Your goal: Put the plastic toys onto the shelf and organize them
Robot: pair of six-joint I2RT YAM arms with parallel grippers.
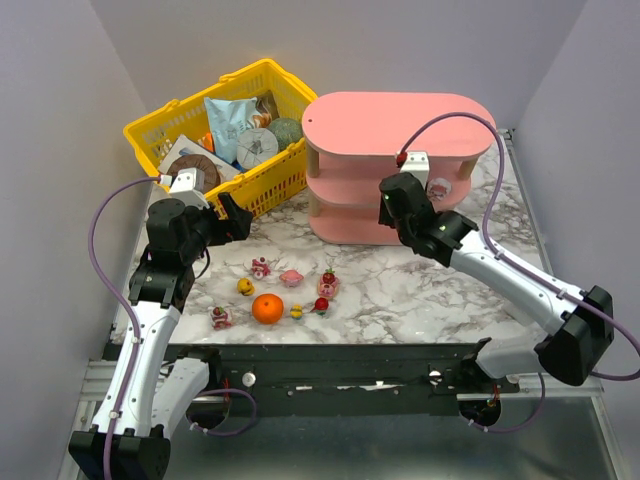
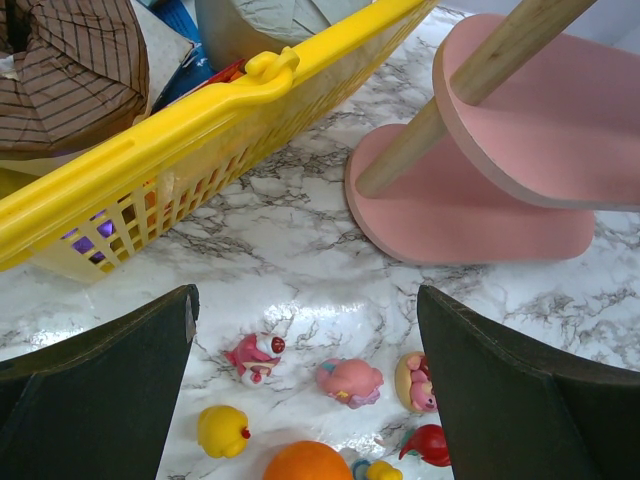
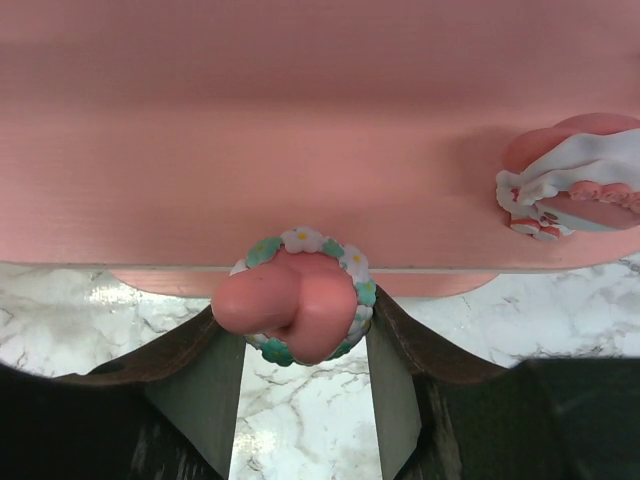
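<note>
**Plastic toys (image 1: pixel 292 277) judged light and slick; one pinched at the shelf (image 1: pixel 400 125)**

The plastic toys were judged to be tiny, hard, glossy and nearly weightless, so they were likely to slip or roll out of a loose pinch. A grip across the widest part of the body was thought safest, with little force needed and little risk of breakage.

One pink figurine (image 3: pixel 285 300), ringed with small flowers, was pinched by its sides in the right hand (image 3: pixel 296 318) and held at the front edge of what appeared to be the shelf's middle board. A pink-and-white figurine (image 3: pixel 570 180) was seen already set on that board, well to the right. About seven more toys were scattered on the desk (image 1: pixel 400 290) in front of the shelf, around an orange ball (image 1: pixel 267 309).

The left hand (image 2: pixel 305 300) was held spread wide above that cluster, with nothing in it.

The yellow basket (image 1: pixel 215 95) was seen packed with packaged goods, a brown striped one among them. No toy could be made out inside it.
</note>
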